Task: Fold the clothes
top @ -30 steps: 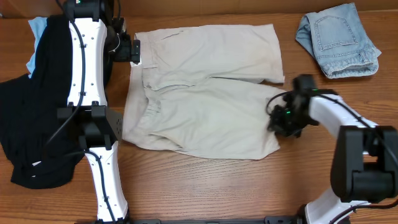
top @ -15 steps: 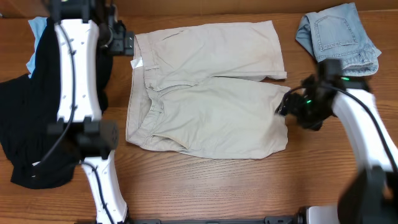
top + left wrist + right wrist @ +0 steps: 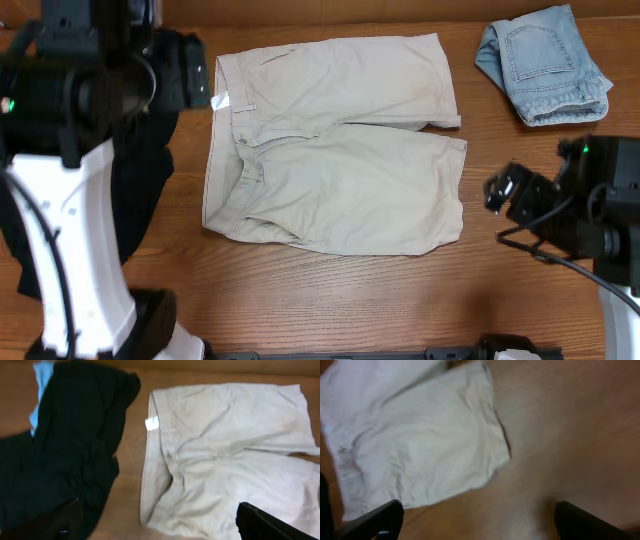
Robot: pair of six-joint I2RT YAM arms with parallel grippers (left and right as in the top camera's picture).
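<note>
No fold yet: the shorts (image 3: 335, 150) lie flat mid-frame, left gripper (image 3: 160, 521) and right gripper (image 3: 477, 519) both released, empty.

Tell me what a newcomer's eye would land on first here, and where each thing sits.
The pale beige shorts dominate, spread flat and unfolded in the middle of the table, waistband toward the left. A big black garment lies heaped at the left edge, and folded light-blue denim shorts sit in the far right corner. The left pincer and right pincer both hang open above the table, holding nothing.
</note>
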